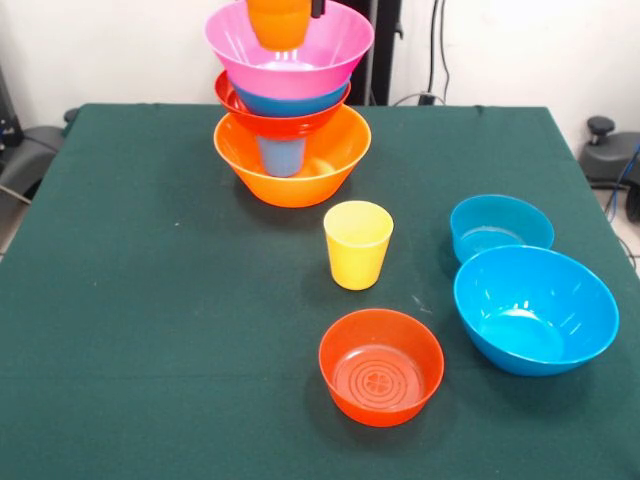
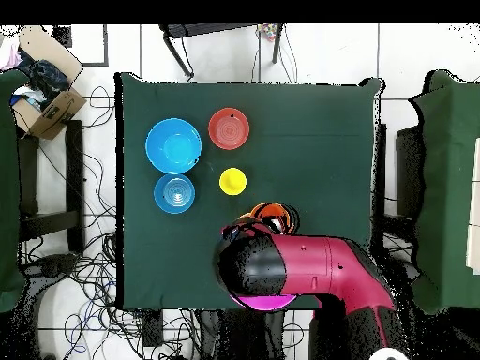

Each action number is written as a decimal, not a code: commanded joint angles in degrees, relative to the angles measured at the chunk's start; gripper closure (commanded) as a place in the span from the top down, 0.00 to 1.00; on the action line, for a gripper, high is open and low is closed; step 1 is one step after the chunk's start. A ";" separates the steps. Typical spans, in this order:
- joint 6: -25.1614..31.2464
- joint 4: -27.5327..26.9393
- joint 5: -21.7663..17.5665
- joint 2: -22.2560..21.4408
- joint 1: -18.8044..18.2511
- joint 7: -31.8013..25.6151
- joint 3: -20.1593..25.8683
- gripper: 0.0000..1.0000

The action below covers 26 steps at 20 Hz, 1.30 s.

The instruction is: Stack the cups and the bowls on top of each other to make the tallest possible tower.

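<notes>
The tower [image 1: 290, 110] stands at the table's far side. Its base is the big orange bowl [image 1: 292, 165] with a blue cup [image 1: 282, 155] inside. Above that come a red-orange bowl [image 1: 285, 120], a blue bowl [image 1: 290, 100] and the big pink bowl [image 1: 290, 50]. An orange cup [image 1: 278, 20] sits in or just above the pink bowl. My gripper [image 1: 317, 8] shows only as a dark tip touching the cup's right side. Loose on the table are a yellow cup [image 1: 358, 243], a red-orange bowl [image 1: 381, 366] and two blue bowls [image 1: 535, 308] [image 1: 500, 226]. In the overhead view my arm [image 2: 300, 267] hides most of the tower.
The table has a dark green cloth [image 1: 150, 300]. The loose pieces lie in the front view's middle and right. In the overhead view a cardboard box [image 2: 47, 98] and cables lie on the floor beside the table.
</notes>
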 commanded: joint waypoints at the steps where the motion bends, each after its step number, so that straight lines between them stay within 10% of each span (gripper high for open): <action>1: -2.06 4.65 -2.55 4.36 3.45 11.26 -3.90 0.00; 26: -10.51 9.56 -3.02 7.50 5.55 13.58 -8.87 0.00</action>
